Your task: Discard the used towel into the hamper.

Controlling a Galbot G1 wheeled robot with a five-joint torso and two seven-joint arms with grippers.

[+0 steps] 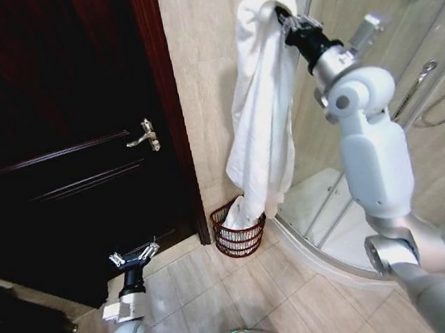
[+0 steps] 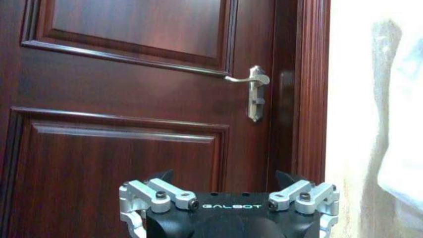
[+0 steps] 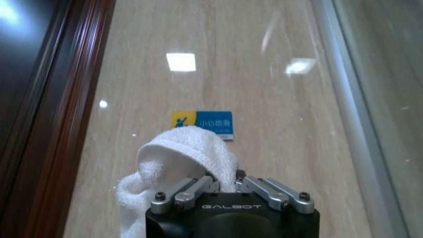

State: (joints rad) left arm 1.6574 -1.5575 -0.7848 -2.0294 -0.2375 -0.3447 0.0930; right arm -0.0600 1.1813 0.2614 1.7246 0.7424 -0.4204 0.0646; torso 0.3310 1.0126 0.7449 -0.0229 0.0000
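A long white towel (image 1: 265,112) hangs down the tiled wall from my right gripper (image 1: 281,15), which is raised high and shut on its top end. The towel's lower end dips into the hamper (image 1: 239,231), a small dark red-brown wire basket on the floor in the corner by the door frame. In the right wrist view the fingers pinch a bunched fold of the towel (image 3: 188,153) at the gripper (image 3: 221,184). My left gripper (image 1: 136,255) sits low over the floor tiles, left of the hamper, open and holding nothing; its jaws stand wide apart, facing the door (image 2: 225,179).
A dark wooden door with a metal lever handle (image 1: 144,135) (image 2: 254,89) fills the left side. A glass shower enclosure (image 1: 404,55) with a curved raised curb (image 1: 321,245) stands right of the hamper. A small blue and yellow sticker (image 3: 203,123) is on the wall.
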